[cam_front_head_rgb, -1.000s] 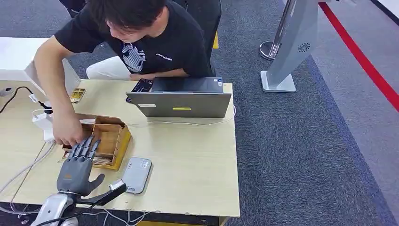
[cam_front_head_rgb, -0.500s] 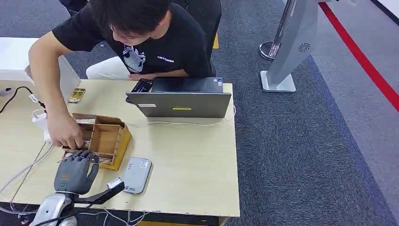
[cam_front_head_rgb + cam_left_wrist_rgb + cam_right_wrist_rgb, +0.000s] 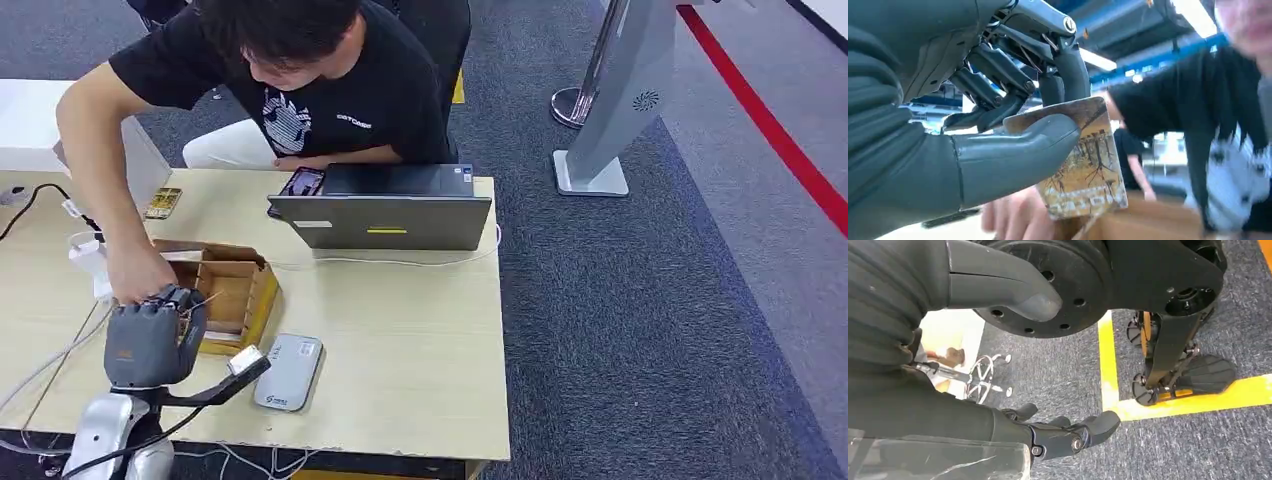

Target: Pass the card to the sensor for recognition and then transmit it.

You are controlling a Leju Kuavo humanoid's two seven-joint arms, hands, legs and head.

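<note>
L hand (image 3: 148, 338) sits at the table's (image 3: 420, 340) near-left part, fingers curled in, thumb clamping a card (image 3: 1083, 165) against the fingertips (image 3: 1068, 70); the wrist view shows it plainly: yellow-brown card w/ bare-tree print, pinched at one end, the rest sticking out free. Card is lifted just above the wooden box (image 3: 232, 290), which lies at approx 1 to 2 o'clock of the hand. A person's hand (image 3: 135, 272) rests on the box's left edge, touching distance from the robot's fingers, at approx 11 o'clock. Sensor (image 3: 288, 371), a flat grey pad, lies on the table at 3 o'clock of the L hand, just beside the wrist. Laptop (image 3: 382, 208) stands open at the table's far side, approx 1 o'clock, w/ a white cable running in front of it. Person in black tee leans over from the far edge.

R hand (image 3: 1063, 432) hangs low beside the body over grey carpet, fingers loosely apart, holding nothing.
</note>
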